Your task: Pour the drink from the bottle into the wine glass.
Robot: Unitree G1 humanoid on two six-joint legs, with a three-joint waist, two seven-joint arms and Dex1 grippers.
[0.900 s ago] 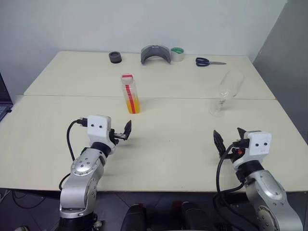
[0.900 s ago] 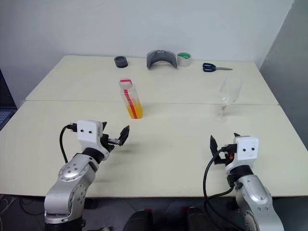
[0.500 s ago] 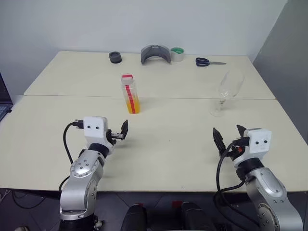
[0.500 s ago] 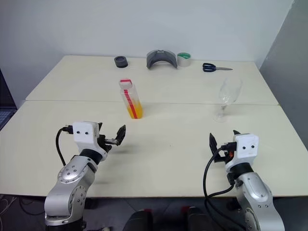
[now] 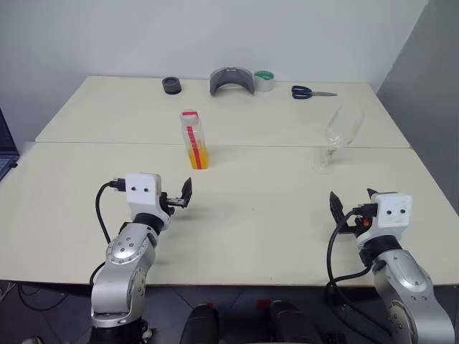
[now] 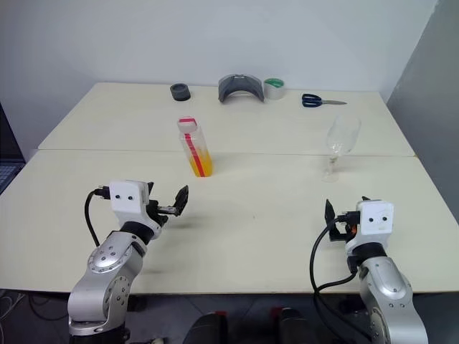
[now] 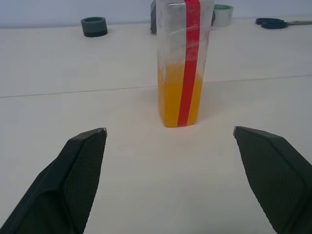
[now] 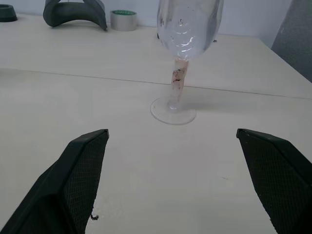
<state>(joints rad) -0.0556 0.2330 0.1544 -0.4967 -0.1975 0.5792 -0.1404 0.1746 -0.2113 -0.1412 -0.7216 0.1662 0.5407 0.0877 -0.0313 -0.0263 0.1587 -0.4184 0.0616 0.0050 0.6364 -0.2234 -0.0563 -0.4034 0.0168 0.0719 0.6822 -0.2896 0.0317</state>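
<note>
Bottle of clear plastic with squarish body, red-and-white cap and red label strip [image 5: 193, 139], its lower part filled with translucent orange-yellow drink [image 7: 177, 97], stands upright near the seam joining two cream-coloured tables [image 5: 251, 236], with bare tabletop on all sides. Clear stemmed wine glass with rounded bowl [image 5: 334, 138] stands upright well to the right, just short of the same seam and nearer the right table edge. Left gripper [image 5: 182, 198] hovers over the near table, in line with the bottle but apart from it, its two black fingers spread wide and holding nothing. Right gripper [image 5: 353, 208] hovers near the front right edge, facing the glass, likewise spread wide and empty. Along the far edge lie a dark grey ring [image 5: 171, 85], a grey curved holder [image 5: 232, 79], a roll of tape with green core [image 5: 264, 80] and blue-handled scissors [image 5: 310, 92]. In the wrist views the bottle's cap and the glass's rim are cut off. Compared with the earlier frame, the right gripper has shifted towards the right edge; bottle and glass are unmoved.
</note>
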